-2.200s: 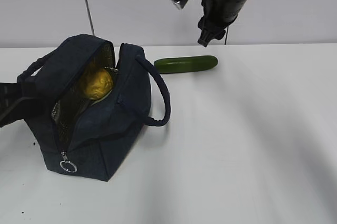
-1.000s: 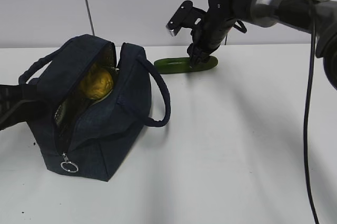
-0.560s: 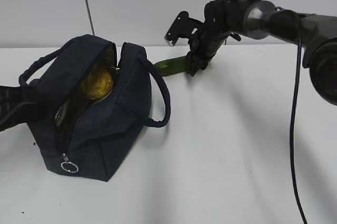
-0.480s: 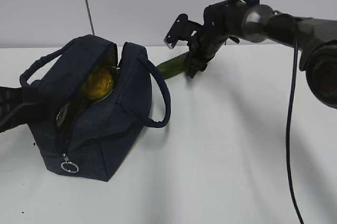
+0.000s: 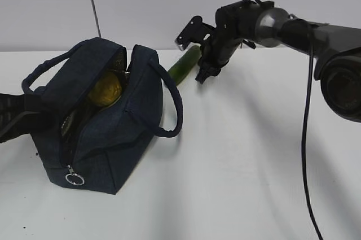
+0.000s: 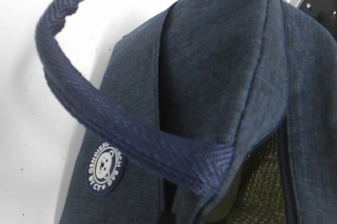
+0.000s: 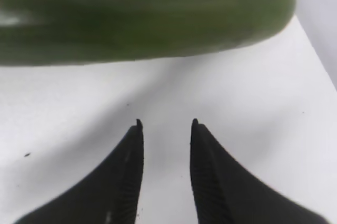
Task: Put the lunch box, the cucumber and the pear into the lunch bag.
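Cucumber [image 7: 131, 18] lies crosswise just past your right gripper's [image 7: 166, 126] fingertips, not between them. The jaws stand narrowly apart and hold nothing. Well apart from that gripper, the lunch bag [image 5: 113, 132] gapes open with the pear [image 5: 104, 88] inside. Your left gripper [image 5: 22, 111] is closed at the bag's end; whether it pinches fabric cannot be told.

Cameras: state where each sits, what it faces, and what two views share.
Exterior: off the table, slanting down at bag and cucumber; right gripper shows.
Left wrist: close against the bag's handle; a black robot part shows at the top right corner.
Right wrist: low over table, facing the cucumber; both fingertips show.
Shared: cucumber, in exterior and right wrist.
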Controlling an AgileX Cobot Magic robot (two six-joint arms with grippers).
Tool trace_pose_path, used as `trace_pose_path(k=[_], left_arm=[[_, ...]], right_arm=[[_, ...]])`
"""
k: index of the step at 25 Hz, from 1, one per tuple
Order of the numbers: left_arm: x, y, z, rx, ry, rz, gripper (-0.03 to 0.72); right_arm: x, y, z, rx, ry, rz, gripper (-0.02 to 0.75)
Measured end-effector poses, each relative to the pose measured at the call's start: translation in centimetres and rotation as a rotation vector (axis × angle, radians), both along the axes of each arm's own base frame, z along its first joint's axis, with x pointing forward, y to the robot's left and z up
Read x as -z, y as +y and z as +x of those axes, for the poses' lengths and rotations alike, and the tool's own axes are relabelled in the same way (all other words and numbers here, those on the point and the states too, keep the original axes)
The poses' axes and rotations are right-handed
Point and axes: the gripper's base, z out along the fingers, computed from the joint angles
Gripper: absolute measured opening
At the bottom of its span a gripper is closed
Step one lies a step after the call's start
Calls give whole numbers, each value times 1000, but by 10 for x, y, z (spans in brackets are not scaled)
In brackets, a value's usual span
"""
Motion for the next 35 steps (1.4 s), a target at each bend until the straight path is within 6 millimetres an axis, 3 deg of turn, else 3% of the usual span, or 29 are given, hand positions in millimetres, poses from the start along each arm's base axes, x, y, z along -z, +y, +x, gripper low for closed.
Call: trace_pose_path(k=[9, 12, 16, 19, 25, 35], left_arm=[[0, 0, 0, 1, 0, 0, -19], [0, 0, 0, 5, 2, -3, -19], [0, -1, -1, 12, 6, -7, -19], [0, -1, -1, 13, 6, -7, -19], [0, -2, -1, 18, 9, -11, -19], [0, -3, -2, 31, 14, -19, -19]], right_arm=[[-64, 9, 3, 323, 32, 355, 251], [-71, 17, 1, 340, 71, 481, 308], [-67, 23, 1, 450, 135, 605, 454], [-54, 24, 4, 570, 172, 685, 507], [-20, 32, 7, 676, 214, 721, 524], [-17, 24, 12, 722, 123, 659, 524]])
